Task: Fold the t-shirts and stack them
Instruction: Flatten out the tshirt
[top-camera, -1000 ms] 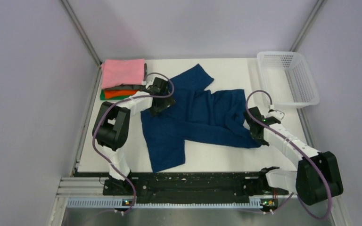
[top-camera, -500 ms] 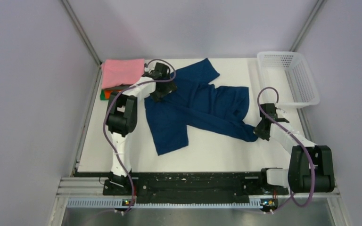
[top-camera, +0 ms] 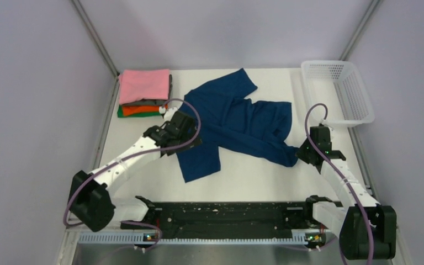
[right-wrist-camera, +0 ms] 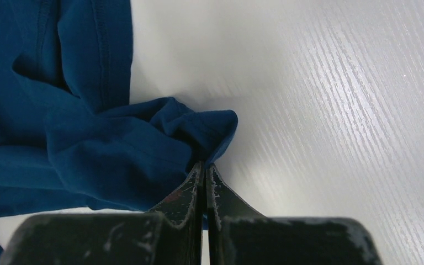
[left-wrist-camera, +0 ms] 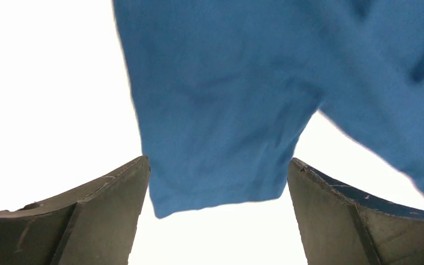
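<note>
Cloth of the navy t-shirt (top-camera: 237, 124) lies on the tabletop (top-camera: 254, 176) just ahead of the left hand (left-wrist-camera: 218, 161), which gapes wide and empty; the right hand (right-wrist-camera: 205, 165) is clamped on its bunched corner.

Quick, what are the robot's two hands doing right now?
Left gripper: open, holding nothing, over the navy shirt.
Right gripper: shut, pinching the navy shirt's edge.

White mesh basket (top-camera: 359, 96) stood upright at the far right corner of the white worktop (top-camera: 243, 179).
</note>
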